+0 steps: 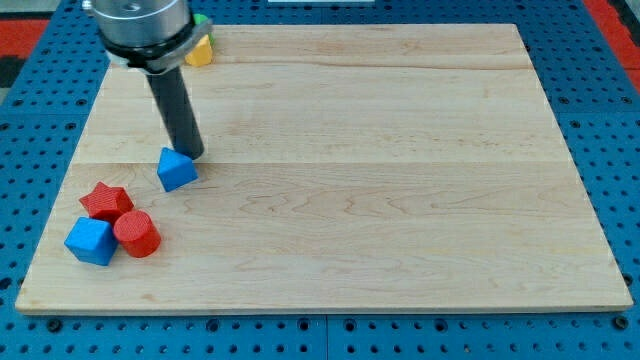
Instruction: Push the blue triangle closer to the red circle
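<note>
Six blocks show on the pale wooden board (400,200), most of them crowded toward the view's left. The blue triangle (177,170) sits left of centre, a small wedge with its peak toward the view's top and its broader faces turned toward the view's bottom and right; its long axis is hard to make out at this size. My tip (192,154) is at the triangle's upper right edge, touching it or just beside it, I cannot tell which. The dark rod rises from there toward the view's top left, into the round grey mount at the frame's upper edge. No hand or jaws exist on this arm, so nothing is grasped; the rod only rests against the board.

Below and to the view's left of the triangle lies a tight cluster: the red star (105,201), the red circle (136,234) just under it to the right, and the blue cube (91,241) touching the circle's left side. The triangle stands near this group but apart from it. A yellow block (200,51) lies at the board's top edge, partly behind the mount, with a sliver of green block (203,19) above it.
</note>
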